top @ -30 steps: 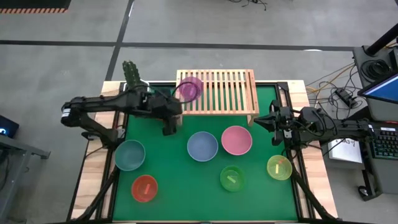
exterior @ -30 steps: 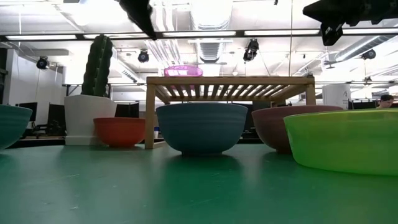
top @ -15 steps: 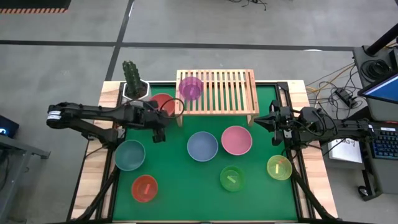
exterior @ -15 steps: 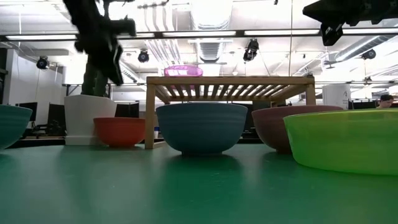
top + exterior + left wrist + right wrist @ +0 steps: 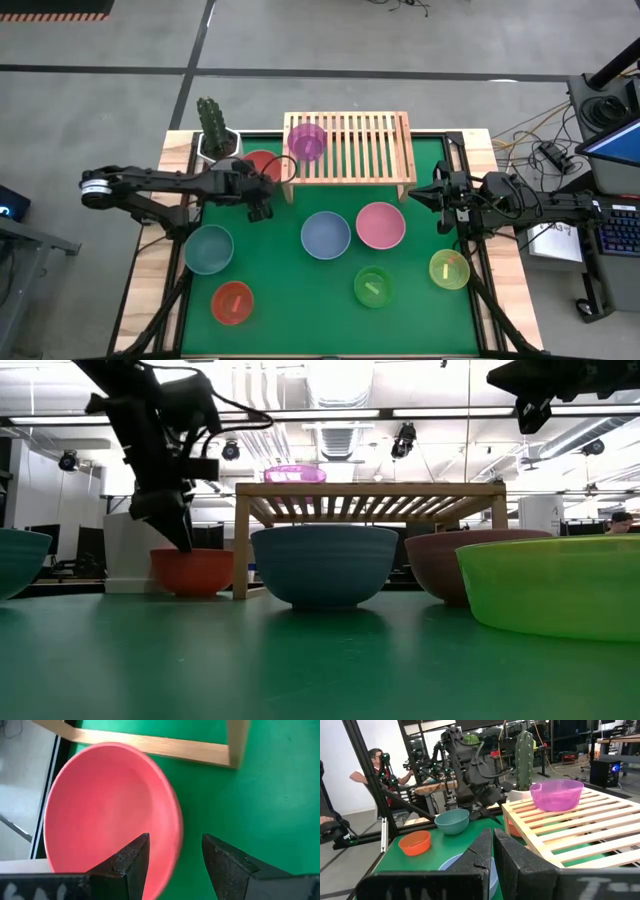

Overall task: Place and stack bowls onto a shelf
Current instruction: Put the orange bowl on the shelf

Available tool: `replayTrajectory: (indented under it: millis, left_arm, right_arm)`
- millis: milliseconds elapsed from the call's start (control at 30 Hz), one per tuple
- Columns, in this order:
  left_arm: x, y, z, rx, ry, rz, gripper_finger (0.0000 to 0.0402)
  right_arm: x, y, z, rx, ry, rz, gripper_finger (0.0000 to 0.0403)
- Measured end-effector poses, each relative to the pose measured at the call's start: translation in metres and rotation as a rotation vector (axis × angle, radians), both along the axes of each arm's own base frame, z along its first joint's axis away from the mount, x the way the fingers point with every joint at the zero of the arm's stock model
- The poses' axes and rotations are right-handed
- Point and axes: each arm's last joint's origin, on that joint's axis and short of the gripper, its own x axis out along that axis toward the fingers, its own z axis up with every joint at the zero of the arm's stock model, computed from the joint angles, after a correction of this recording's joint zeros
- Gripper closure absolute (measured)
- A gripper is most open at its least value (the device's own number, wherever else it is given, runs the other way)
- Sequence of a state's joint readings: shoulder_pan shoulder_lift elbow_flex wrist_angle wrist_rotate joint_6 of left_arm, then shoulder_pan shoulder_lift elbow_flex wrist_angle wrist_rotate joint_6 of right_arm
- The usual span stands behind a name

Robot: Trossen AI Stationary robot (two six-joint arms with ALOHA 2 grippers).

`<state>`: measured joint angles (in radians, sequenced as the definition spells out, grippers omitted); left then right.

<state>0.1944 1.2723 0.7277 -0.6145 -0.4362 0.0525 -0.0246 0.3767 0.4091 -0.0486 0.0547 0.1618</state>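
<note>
Bowls: one purple bowl (image 5: pixel 306 141) on shelf (image 5: pixel 360 148), seven on table (image 5: pixel 300 290).

White lettering, partly cut off, on the grippers in both wrist views.

Cactus (image 5: pixel 211 117) in white pot (image 5: pixel 218 146), table's (image 5: pixel 280 300) back-left corner.
</note>
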Motion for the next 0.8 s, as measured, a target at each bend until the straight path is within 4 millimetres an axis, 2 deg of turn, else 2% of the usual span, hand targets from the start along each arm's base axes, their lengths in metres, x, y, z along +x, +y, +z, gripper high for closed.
replayTrajectory:
  millis: [267,433,633,800]
  left_arm:
    - [0.0,0.005,-0.013,-0.003,0.019,0.01,0.0252]
    - [0.003,0.005,-0.02,-0.015,0.049,0.009,0.0298]
    - [0.005,0.005,-0.024,-0.031,0.061,0.019,0.0387]
    - [0.004,0.003,-0.022,-0.077,0.059,0.021,0.0396]
  right_arm:
    - [0.0,0.0,-0.002,-0.003,0.007,0.0,0.0394]
    - [0.001,0.0,-0.002,-0.005,0.008,0.0,0.0394]
    - [0.001,0.0,-0.002,-0.005,0.008,0.0,0.0394]
    - [0.001,0.0,-0.002,-0.005,0.008,0.0,0.0394]
